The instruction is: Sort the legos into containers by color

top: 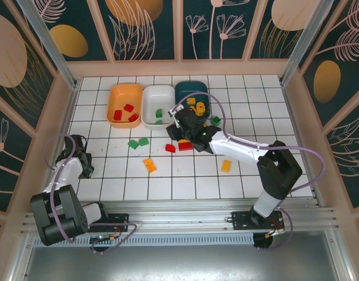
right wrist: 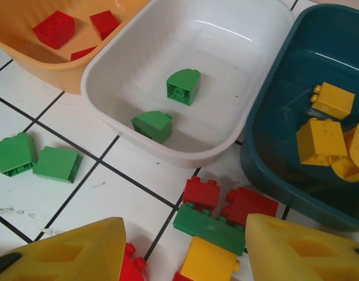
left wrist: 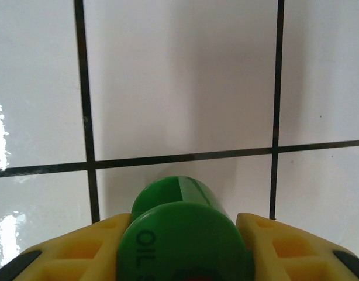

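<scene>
Two green legos (right wrist: 182, 86) in white tray (right wrist: 190, 154)

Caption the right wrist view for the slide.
Right tool open over mixed bricks; white tray holds two green bricks, orange tray red bricks, teal tray yellow bricks.

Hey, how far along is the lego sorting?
Done: three red legos in the orange tray, two green in the white tray, several yellow in the teal tray. In hand: the left claw grips a green piece; the right claw hangs open over a mixed pile. Left: that pile, a green pair, two yellow-orange legos.
</scene>
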